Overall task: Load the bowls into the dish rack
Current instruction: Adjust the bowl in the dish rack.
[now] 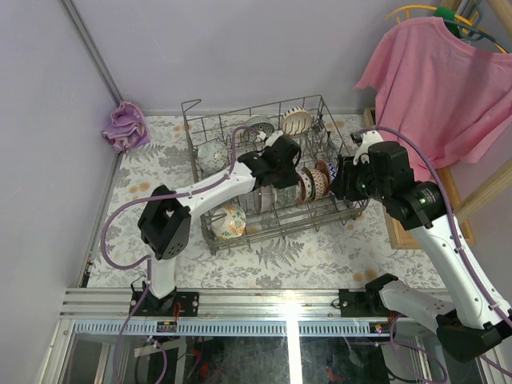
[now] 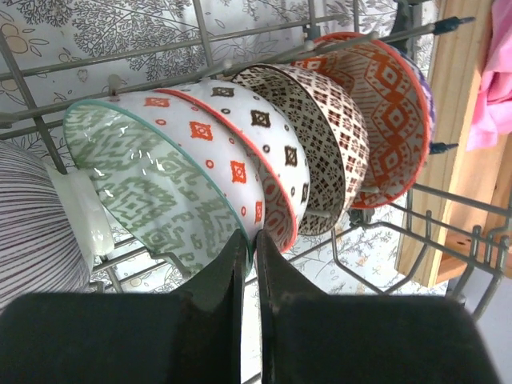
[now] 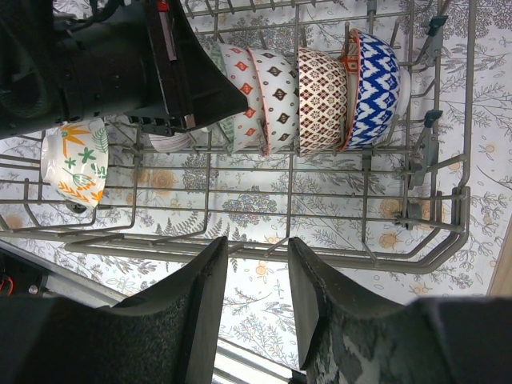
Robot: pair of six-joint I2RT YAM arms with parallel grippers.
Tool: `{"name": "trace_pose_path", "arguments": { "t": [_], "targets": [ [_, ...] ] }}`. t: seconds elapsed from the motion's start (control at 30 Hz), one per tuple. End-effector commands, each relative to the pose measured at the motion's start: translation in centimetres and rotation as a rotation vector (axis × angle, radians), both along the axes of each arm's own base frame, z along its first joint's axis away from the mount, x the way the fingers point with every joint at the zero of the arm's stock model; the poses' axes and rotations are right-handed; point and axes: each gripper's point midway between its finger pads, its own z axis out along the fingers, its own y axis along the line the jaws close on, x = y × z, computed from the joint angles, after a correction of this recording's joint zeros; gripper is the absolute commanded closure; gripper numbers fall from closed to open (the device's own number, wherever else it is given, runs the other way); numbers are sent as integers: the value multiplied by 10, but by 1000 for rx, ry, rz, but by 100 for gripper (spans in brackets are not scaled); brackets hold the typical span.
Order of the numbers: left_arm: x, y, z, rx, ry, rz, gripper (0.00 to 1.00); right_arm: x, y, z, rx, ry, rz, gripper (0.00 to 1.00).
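Bowls (image 2: 240,152) stand on edge in a row btwn tines of dish rack (image 3: 384,260). Left gripper (image 2: 250,237) is pinched closed on green-patterned bowl (image 2: 152,192) rim. Looks like the seating step. Right gripper (image 3: 258,245) hangs part-open, empty, over rack edge. Next: prob. open left gripper to let go of the rim w/o tipping the row.

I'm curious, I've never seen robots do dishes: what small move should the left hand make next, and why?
Probably open the left hand to let go: it is shut on the rim of the green-patterned bowl, which already stands in the row.
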Motion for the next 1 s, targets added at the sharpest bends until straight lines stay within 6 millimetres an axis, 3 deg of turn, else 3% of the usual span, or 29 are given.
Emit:
{"name": "trace_pose_path", "arguments": {
  "t": [0.0, 0.23, 0.67, 0.97],
  "targets": [
    [8, 8, 45, -40, -119, -48, 100, 5, 0, 5, -1, -28, 2, 57],
    [0, 1, 49, -97, -123, -127, 100, 7, 2, 4, -2, -22, 4, 57],
    [-22, -28, 36, -253, -78, -302, 100, 8, -1, 0, -13, -15, -7, 57],
    [-25, -17, 39, -257, -75, -314, 100, 8, -1, -2, -14, -14, -7, 57]
  ]
}}
